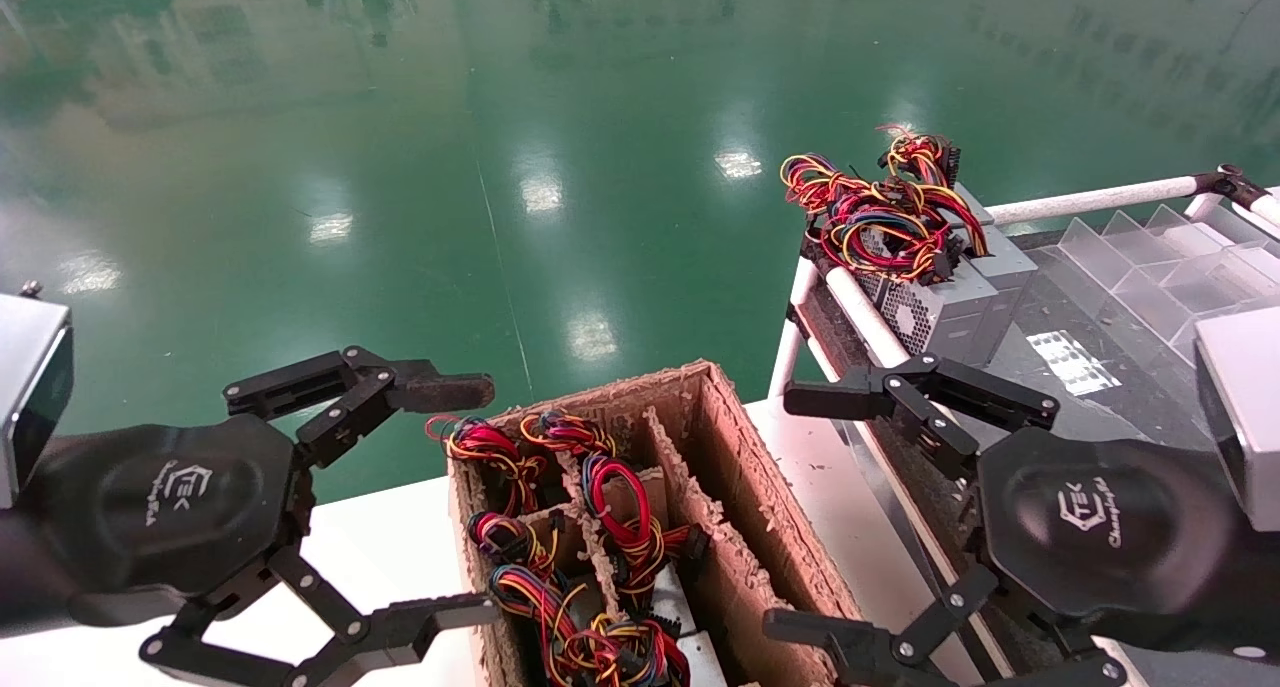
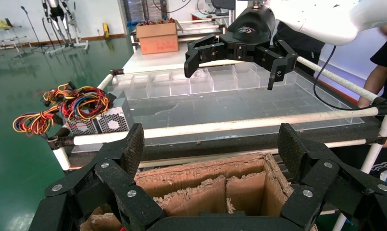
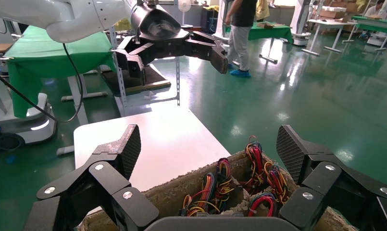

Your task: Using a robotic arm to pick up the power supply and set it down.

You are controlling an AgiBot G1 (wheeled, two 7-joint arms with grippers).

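Several power supplies stand on end in a worn cardboard box (image 1: pixel 722 447), their red, yellow and blue wire bundles (image 1: pixel 620 512) sticking up. More grey power supplies (image 1: pixel 945 312) with tangled wires lie on the cart's near corner, also seen in the left wrist view (image 2: pixel 107 120). My left gripper (image 1: pixel 460 502) hovers open just left of the box. My right gripper (image 1: pixel 800 512) hovers open just right of it, facing the left one. Neither holds anything. In the right wrist view the wire bundles (image 3: pixel 215 185) show between my open fingers (image 3: pixel 126 147).
The box sits on a white table (image 1: pixel 380 537). To the right stands a cart with white tube rails (image 1: pixel 1090 202), a dark top and a clear divided tray (image 1: pixel 1160 257). Green floor lies beyond. A person (image 3: pixel 242 29) stands far off.
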